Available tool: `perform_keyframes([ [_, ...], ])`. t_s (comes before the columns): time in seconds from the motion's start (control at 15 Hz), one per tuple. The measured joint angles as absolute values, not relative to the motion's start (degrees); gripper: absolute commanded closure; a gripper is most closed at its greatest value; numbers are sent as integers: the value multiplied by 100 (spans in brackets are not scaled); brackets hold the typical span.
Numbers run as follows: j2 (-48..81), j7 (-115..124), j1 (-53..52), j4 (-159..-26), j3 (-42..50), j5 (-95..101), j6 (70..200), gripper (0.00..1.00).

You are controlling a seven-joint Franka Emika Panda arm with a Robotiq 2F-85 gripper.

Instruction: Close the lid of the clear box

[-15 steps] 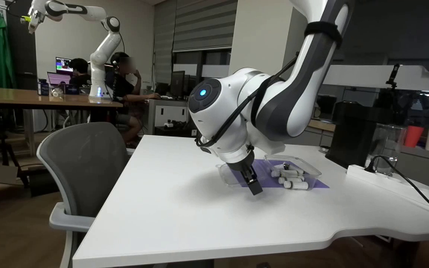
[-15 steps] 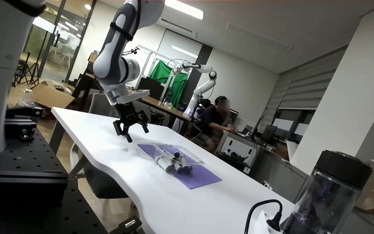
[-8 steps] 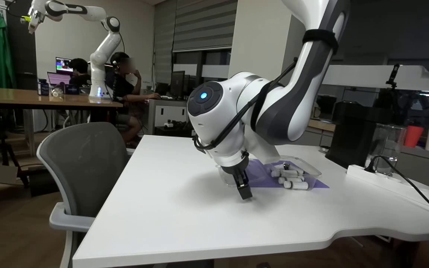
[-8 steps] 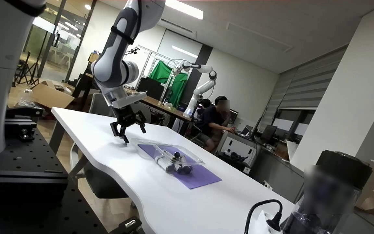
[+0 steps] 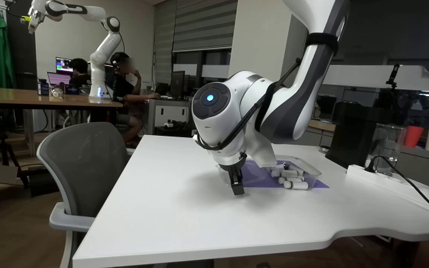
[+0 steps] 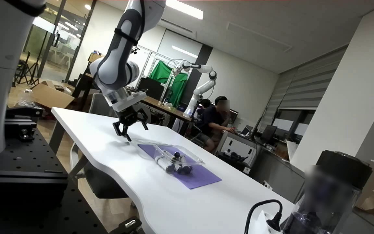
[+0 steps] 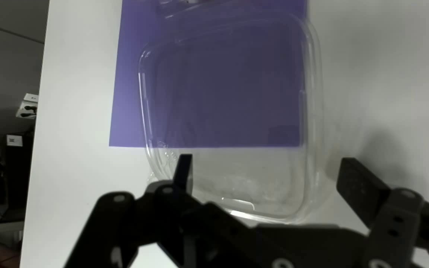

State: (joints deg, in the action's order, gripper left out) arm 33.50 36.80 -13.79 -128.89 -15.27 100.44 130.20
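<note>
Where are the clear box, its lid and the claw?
Clear box [image 5: 316, 174]: in an exterior view, its rim's right corner.
Lid [image 7: 229, 115]: wrist view, middle of its panel.
Claw [image 7: 271, 180]: wrist view, gap between its fingertips.

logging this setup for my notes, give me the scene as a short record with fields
clear box: on the purple sheet, top open
contents: several white cylinders
lid: open beside the clear box, partly over the purple sheet, partly over the white table
gripper: open, holding nothing, near the lid's end away from the clear box
contact with lid: cannot be told
task status: lid not yet closed
</note>
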Motion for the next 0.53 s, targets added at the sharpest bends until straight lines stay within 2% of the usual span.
perform_keyframes([
  [0.53, 3378, 3997, -1186, -12772, -1460, 10433, 12875, 0],
])
